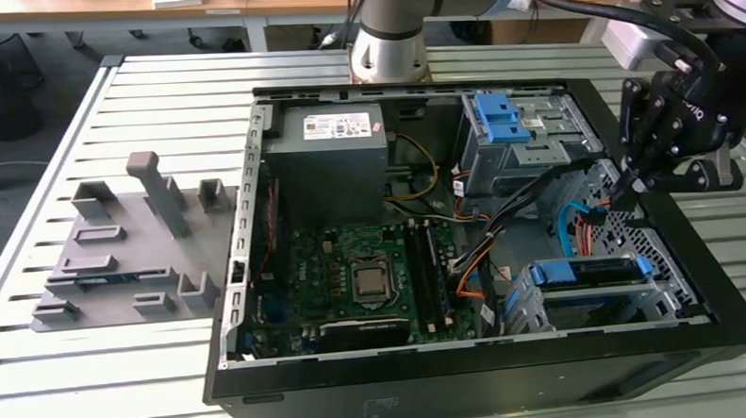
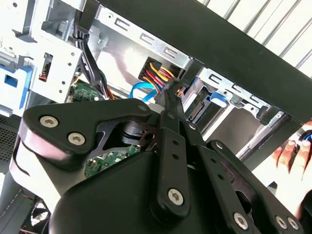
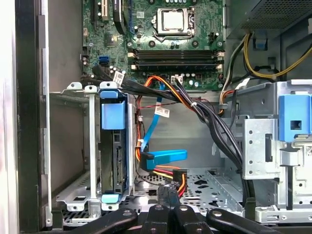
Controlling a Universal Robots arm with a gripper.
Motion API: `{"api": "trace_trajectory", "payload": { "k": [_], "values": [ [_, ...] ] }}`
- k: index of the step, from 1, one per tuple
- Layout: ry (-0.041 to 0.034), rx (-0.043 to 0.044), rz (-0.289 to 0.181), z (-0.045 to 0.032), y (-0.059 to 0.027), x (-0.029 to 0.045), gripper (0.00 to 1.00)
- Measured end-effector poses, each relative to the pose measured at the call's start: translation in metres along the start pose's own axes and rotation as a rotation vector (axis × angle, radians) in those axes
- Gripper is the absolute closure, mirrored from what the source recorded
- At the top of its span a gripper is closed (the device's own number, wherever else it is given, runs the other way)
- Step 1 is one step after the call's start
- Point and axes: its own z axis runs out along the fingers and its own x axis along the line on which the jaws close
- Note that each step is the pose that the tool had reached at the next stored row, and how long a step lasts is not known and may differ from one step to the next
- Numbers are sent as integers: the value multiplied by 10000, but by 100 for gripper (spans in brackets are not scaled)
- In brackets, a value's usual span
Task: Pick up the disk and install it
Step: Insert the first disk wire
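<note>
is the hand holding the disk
No, in the first wrist view the disk sits in the metal cage, apart from the hand by the coloured wires.

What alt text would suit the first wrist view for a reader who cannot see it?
Inside an open computer case, the disk in its blue carrier sits edge-on in a metal drive cage. The shut gripper points at a wired connector beside a blue cable, with the motherboard beyond.
</note>
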Motion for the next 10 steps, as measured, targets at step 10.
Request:
{"api": "trace_trajectory", "payload": {
  "k": [10],
  "values": [
    [248,3,0,1,0,-55,89]
  ]
}}
